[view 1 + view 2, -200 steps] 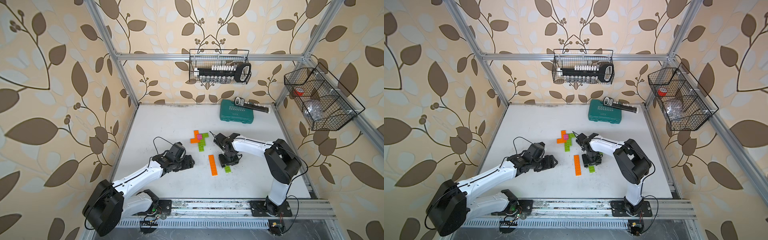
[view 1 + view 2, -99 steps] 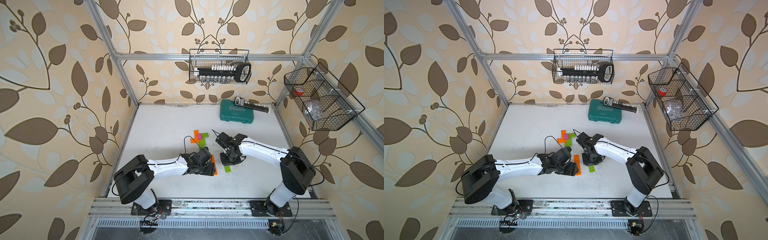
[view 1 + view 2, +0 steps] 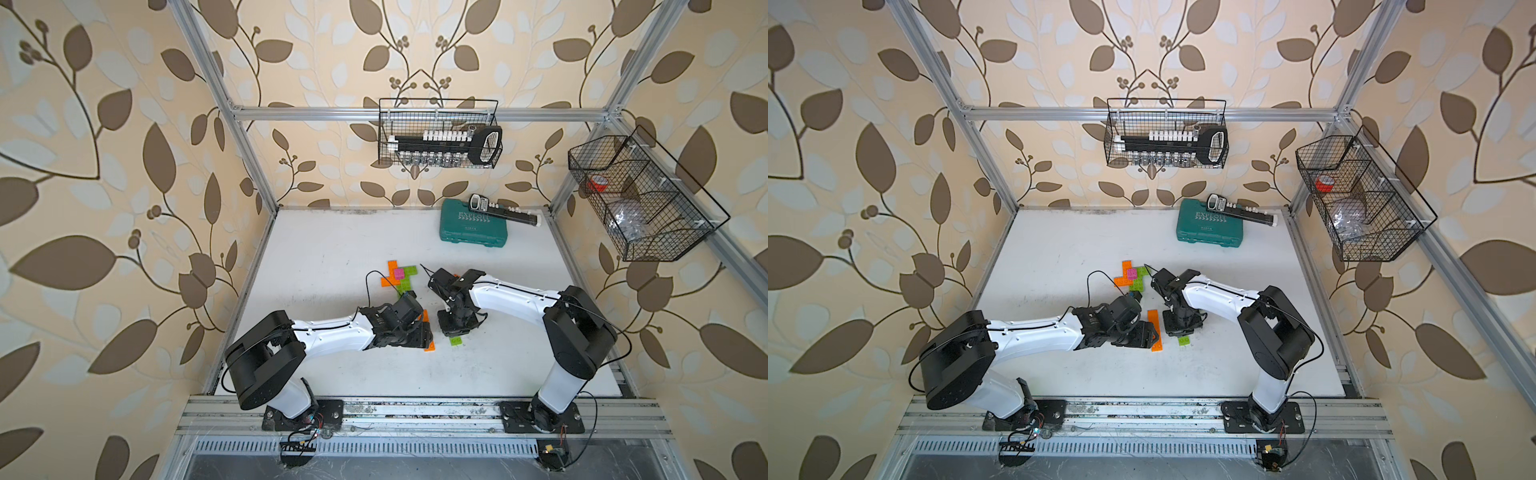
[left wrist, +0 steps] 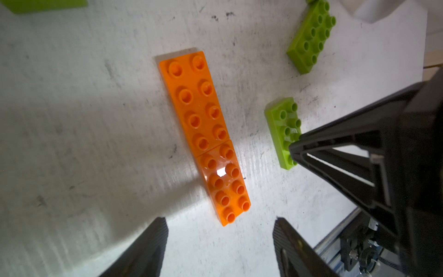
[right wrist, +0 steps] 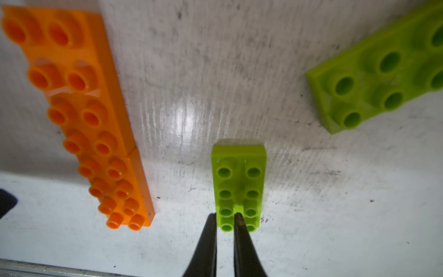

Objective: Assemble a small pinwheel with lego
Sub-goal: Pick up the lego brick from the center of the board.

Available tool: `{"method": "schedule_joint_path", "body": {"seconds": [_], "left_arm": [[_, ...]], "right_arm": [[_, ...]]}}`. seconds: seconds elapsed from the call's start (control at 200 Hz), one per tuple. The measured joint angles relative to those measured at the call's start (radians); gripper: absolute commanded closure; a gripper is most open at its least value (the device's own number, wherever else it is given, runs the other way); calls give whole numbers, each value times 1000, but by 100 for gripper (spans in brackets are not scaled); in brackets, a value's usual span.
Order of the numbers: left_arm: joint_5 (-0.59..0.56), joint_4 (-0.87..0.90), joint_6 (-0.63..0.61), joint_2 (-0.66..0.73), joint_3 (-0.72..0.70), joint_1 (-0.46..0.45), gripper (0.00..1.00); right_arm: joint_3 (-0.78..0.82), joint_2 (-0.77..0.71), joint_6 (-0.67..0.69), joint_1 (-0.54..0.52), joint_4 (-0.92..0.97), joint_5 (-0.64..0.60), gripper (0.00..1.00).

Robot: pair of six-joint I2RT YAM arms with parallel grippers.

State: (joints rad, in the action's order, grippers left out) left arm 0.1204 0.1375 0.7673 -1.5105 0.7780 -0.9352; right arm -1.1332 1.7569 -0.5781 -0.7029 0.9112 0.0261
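Two orange lego bricks lie end to end as a strip on the white table. My left gripper stands open just short of the strip's near end, nothing between its fingers; it shows in both top views. A small lime-green brick lies beside the strip. My right gripper points down at it, shut on one edge row of its studs. A partly built cross of orange, lime and pink bricks sits farther back.
Another lime-green brick lies flat near the right gripper. A teal tool case with a black tool across it stands at the back right. Wire baskets hang on the back wall and the right wall.
My left arm has swung in from the left to the orange strip. My right gripper has closed from open onto the small lime-green brick's studs.
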Motion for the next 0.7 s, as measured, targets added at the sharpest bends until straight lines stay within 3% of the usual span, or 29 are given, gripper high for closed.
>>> {"method": "schedule_joint_path", "body": {"seconds": [0.345, 0.705], "left_arm": [[2, -40, 3, 97, -62, 23, 28], [51, -124, 26, 237, -160, 147, 28]], "right_arm": [[-7, 39, 2, 0, 2, -4, 88], [-26, 57, 6, 0, 13, -6, 87]]}}
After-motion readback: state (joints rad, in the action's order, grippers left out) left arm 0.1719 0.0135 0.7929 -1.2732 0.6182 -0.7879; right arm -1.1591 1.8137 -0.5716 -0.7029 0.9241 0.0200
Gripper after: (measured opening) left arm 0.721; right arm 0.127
